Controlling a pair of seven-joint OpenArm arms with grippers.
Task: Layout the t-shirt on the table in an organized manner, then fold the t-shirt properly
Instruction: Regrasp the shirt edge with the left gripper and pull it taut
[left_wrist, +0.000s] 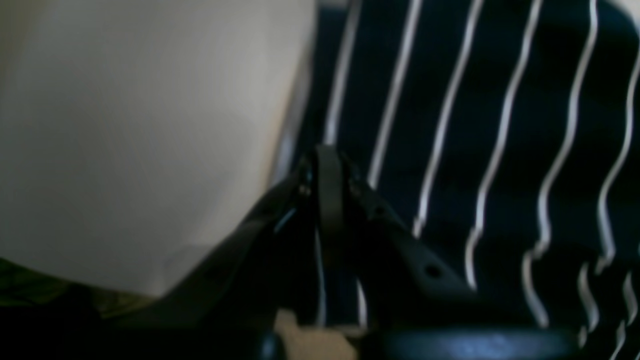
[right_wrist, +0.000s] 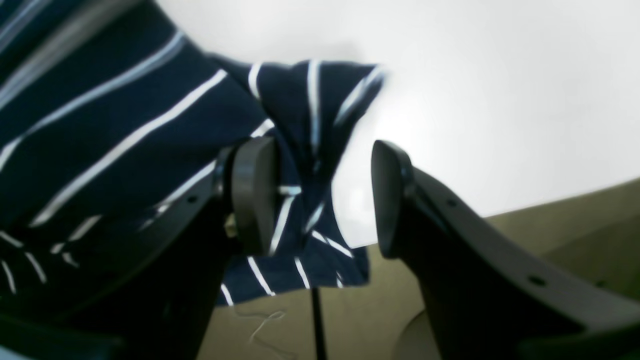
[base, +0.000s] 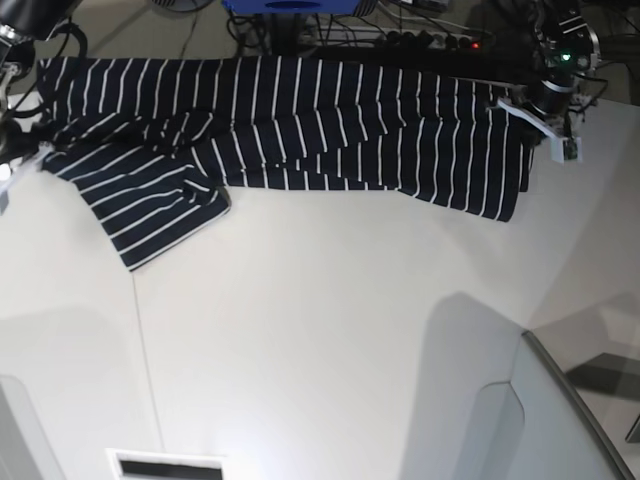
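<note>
The t-shirt (base: 300, 120), dark navy with thin white stripes, lies stretched sideways across the far part of the table (base: 330, 330), one sleeve folded out towards the front left. In the base view my left gripper (base: 530, 108) is at the shirt's right end. The left wrist view shows the left gripper (left_wrist: 327, 190) shut on the t-shirt (left_wrist: 500, 125) at its edge. My right gripper (right_wrist: 325, 200) stands open at the table's edge, with a loose corner of the t-shirt (right_wrist: 100, 125) between its fingers (right_wrist: 255, 195), resting against the left one. In the base view the right gripper (base: 20, 150) is at the shirt's left end.
A thin seam line (base: 140, 340) runs down the tabletop. A grey raised panel (base: 560, 400) sits at the front right and a slot (base: 165, 467) at the front edge. Cables and a power strip (base: 430, 40) lie behind the table. Beige floor (right_wrist: 550, 225) shows past the table edge.
</note>
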